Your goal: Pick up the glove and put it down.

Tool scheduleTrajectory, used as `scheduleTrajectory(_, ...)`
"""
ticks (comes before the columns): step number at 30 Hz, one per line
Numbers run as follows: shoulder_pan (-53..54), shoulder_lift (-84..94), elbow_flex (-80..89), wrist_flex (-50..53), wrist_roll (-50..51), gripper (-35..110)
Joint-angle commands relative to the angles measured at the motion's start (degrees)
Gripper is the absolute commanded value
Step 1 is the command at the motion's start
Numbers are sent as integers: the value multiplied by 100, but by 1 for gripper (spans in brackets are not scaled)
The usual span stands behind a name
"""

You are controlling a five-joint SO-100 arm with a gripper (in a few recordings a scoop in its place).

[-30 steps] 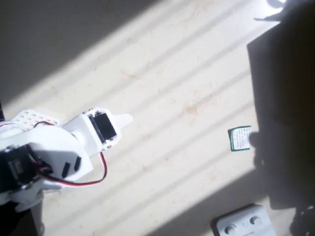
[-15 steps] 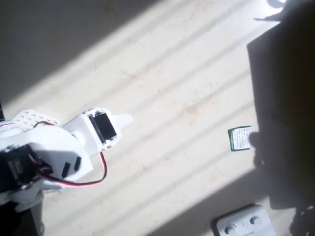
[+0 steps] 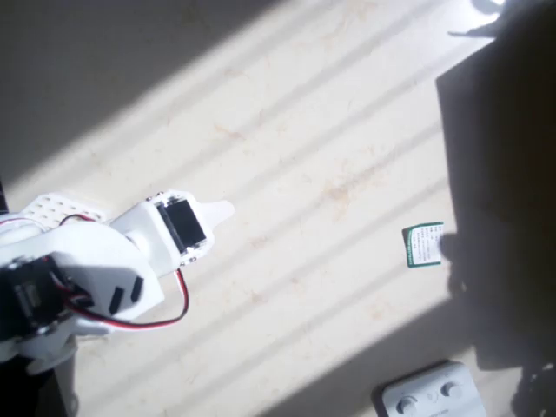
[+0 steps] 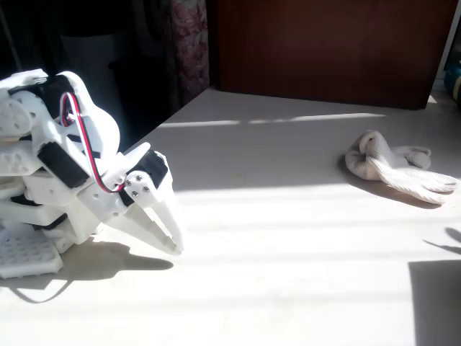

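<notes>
Fixed view: glove (image 4: 395, 167) lies crumpled on desk (image 4: 288, 238) at far right, white, half in shade, half in sun. Well apart from my claw (image 4: 171, 234). My claw sits low at left, fingers pressed together, holding nothing, tips pointing down, near or on desk surface; cannot tell which. Overhead view: my claw (image 3: 221, 211) at left, pointing right across sunlit stripes. Small green-edged card (image 3: 424, 245) lies flat toward right. White device with buttons (image 3: 432, 395) at bottom edge.
</notes>
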Motion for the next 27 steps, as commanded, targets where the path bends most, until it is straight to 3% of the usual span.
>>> scheduleTrajectory(1, -18, -26, -255, 9, -18, 0)
scheduleTrajectory(27, -88, -18, -264, 9, 0, 1)
